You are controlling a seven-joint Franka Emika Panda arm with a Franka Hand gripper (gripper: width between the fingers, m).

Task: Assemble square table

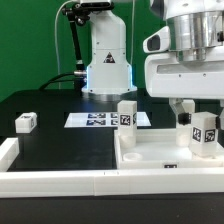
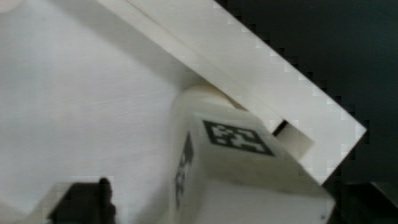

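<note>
The Panda's hand [image 1: 198, 106] hangs over the counter's [image 1: 50, 100] near corner at the exterior view's right. Its jaws appear parted and grip nothing. In the wrist view one dark finger [image 2: 80, 200] stands clear of the leg [image 2: 222, 150] below.

That leg stands upright inside the tabletop [image 1: 150, 158], tag showing, tucked against a corner of the raised rim [image 2: 231, 60]. A second leg [image 1: 127, 114] stands upright at the tabletop's diagonally opposite corner, on the side toward the counter's middle. The tabletop itself lies flat, rim up, filling the counter's near corner at the exterior view's right.

A loose leg [image 1: 25, 122] sits well apart, close to the counter's edge at the exterior view's left. The marker board [image 1: 95, 120] lies flat near the counter's middle, and a white rail [image 1: 50, 182] runs along the near edge.

All the parts look like hard, smooth plastic: stiff, probably light, and likely to slip under a weak or off-centre pinch. The legs are small blocks with flat sides. The surest hold is probably across two opposite flat faces near the top, squarely, so the block neither twists nor tips. The tabletop looks too wide for the jaws to span. It would have to be pinched by its thin rim or nudged along the counter, and being light it may slide when a leg is pressed into it.
</note>
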